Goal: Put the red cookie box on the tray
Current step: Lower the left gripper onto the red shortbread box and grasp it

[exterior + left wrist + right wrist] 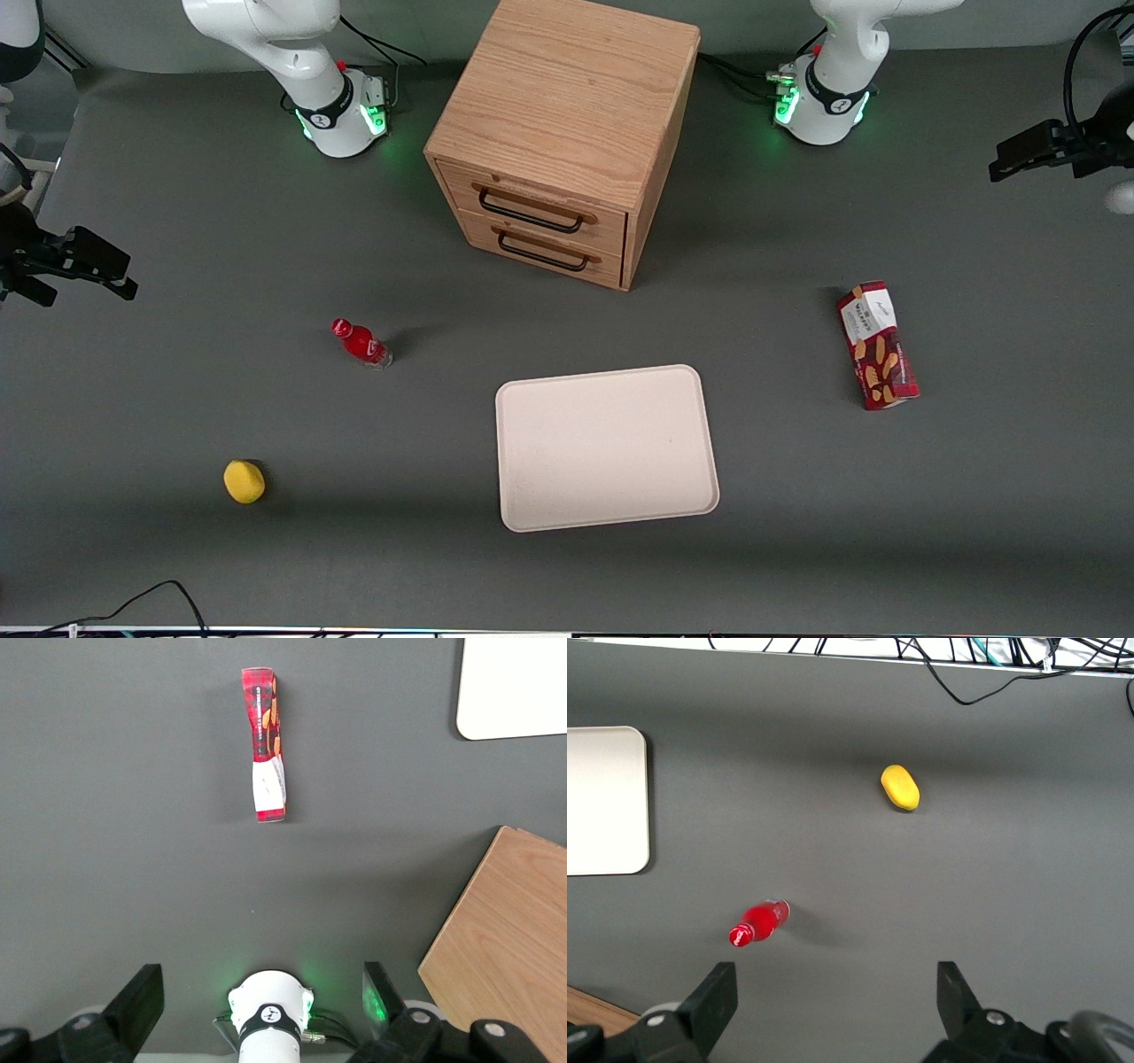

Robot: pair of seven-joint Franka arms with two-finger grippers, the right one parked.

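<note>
End effector [261, 997] with fingers spread and empty, raised well clear of desk; red cookie box [878, 346] lies nearer front camera, long axis toward it, beside tray [608, 514].

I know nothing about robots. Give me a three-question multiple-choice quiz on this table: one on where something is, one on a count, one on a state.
1. Where does the red cookie box lie?
A. on the tray
B. on the table, apart from the tray
C. in a drawer

2. How many drawers does the wooden cabinet have?
A. one
B. two
C. four

3. The gripper, high above the table near its arm's end, is:
A. open, holding nothing
B. shut on the box
C. shut on a bottle

Answers: B, bare table shows between box and tray; B, two handles; A, fingers spread with nothing between.
</note>
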